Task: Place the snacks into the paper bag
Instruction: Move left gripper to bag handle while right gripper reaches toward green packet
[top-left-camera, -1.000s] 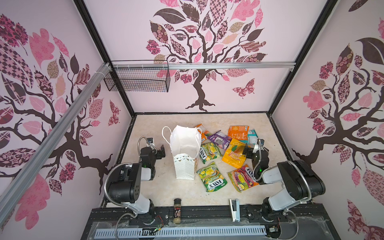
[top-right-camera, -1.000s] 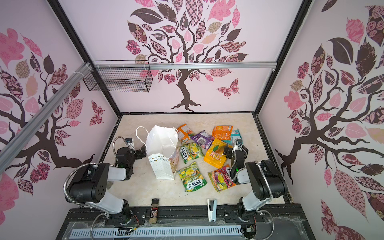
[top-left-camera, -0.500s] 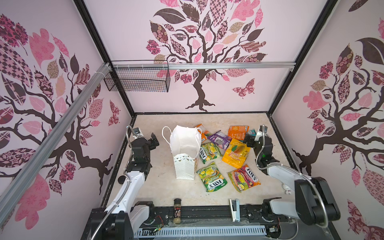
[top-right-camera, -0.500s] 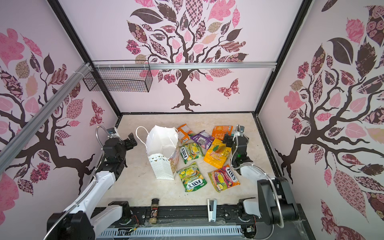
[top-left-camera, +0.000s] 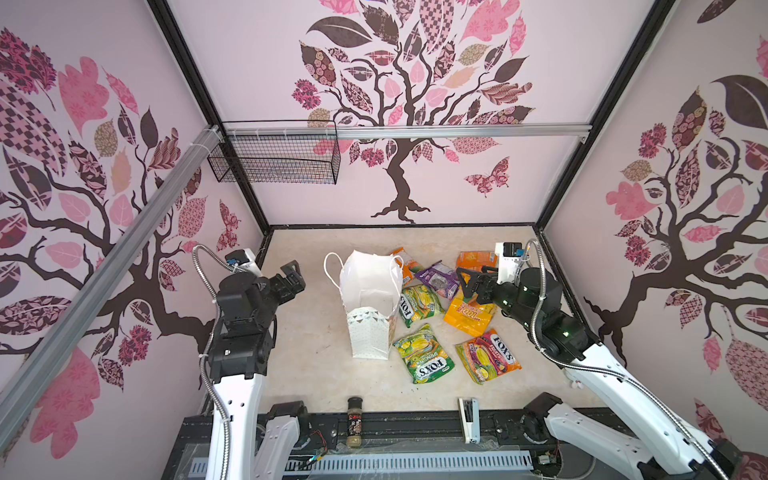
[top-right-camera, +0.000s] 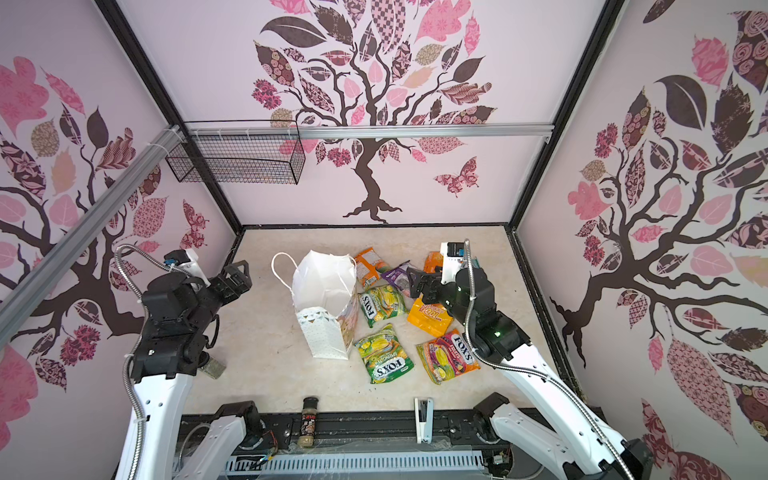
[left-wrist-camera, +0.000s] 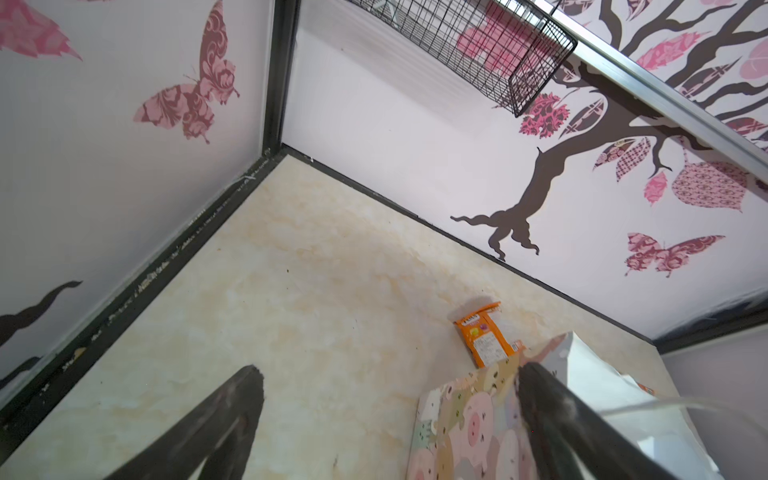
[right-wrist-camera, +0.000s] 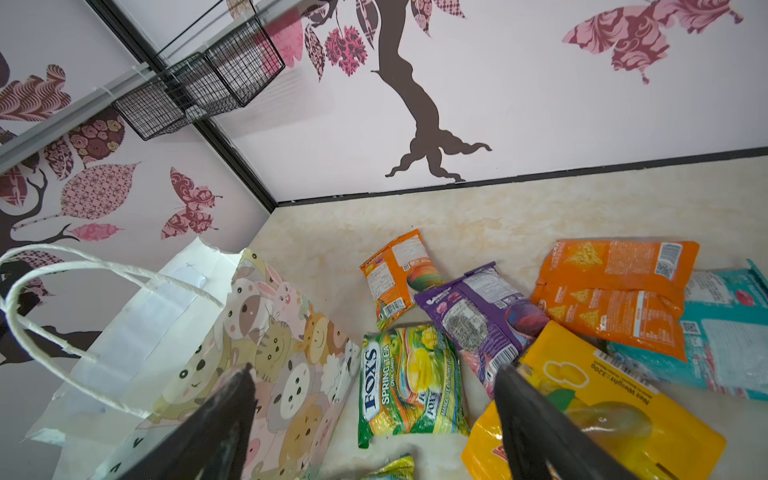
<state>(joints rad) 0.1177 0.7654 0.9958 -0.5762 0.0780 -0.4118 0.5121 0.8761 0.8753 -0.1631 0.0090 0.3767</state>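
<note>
I see the paper bag (top-left-camera: 370, 336) standing upright mid-desk (top-left-camera: 307, 345), mouth open. The snacks lie on the desk to its right. One green FOX'S packet (top-left-camera: 419, 303) sits just beside the bag, and a second green packet (top-left-camera: 424, 359) and a red-orange FOX'S packet (top-left-camera: 488, 355) lie nearer me. The yellow packet (top-left-camera: 467, 313), purple packet (top-left-camera: 438, 280), two orange packets (right-wrist-camera: 395, 278) (right-wrist-camera: 615, 291) and a teal packet (right-wrist-camera: 727, 336) lie farther back. My left fingers (left-wrist-camera: 224, 411) are spread wide and hold nothing, raised left of the bag and apart from it. My right fingers (right-wrist-camera: 528, 419) are also released and empty, hanging above the yellow and purple packets.
</note>
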